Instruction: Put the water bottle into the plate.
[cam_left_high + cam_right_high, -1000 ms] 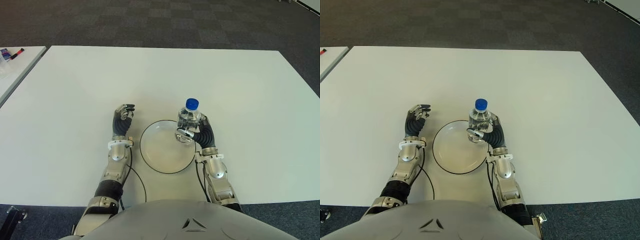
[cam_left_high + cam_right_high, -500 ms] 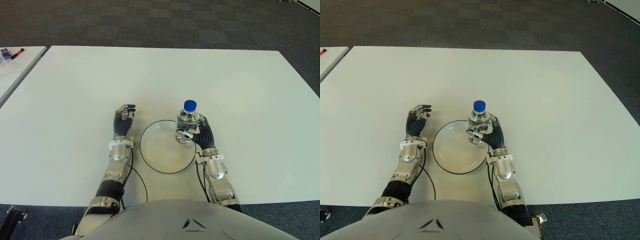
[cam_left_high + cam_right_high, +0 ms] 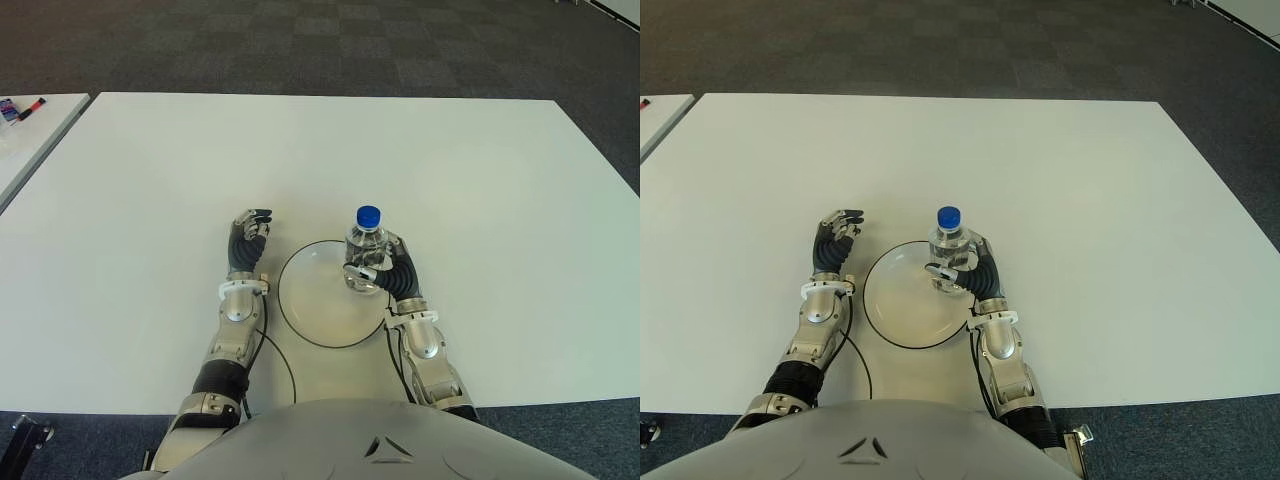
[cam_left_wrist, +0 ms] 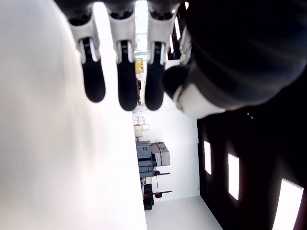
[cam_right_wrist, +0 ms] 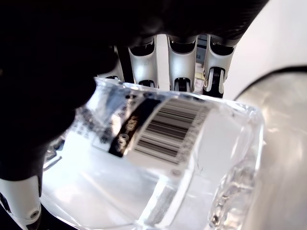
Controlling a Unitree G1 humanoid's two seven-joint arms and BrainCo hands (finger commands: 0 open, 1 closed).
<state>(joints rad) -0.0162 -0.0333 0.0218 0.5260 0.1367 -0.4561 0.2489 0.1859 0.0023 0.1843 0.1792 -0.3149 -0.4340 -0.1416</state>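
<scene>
Right hand (image 3: 385,272): fingers wrapped around the body of the water bottle (image 3: 364,250), holding it upright. In the right wrist view the fingers (image 5: 183,64) curve over the clear plastic wall, with a barcode label showing just under them. The bottle is transparent, ribbed near its base, with a round blue cap (image 3: 368,215) on top. It stands over the right-hand edge of the plate (image 3: 310,300); whether its base touches the plate cannot be told from these views.

Plate: round, shallow, glossy pale surface with a thin dark rim, lying flat on the table (image 3: 480,180). Table top is plain white, matt and smooth.

Left hand (image 3: 246,238): just left of the plate, apart from its rim, holding nothing. Fingers loosely bent, not closed; the left wrist view shows three dark fingertips (image 4: 127,93) side by side close above the white surface.

Dark carpet (image 3: 300,40) lies beyond the table's far edge.
</scene>
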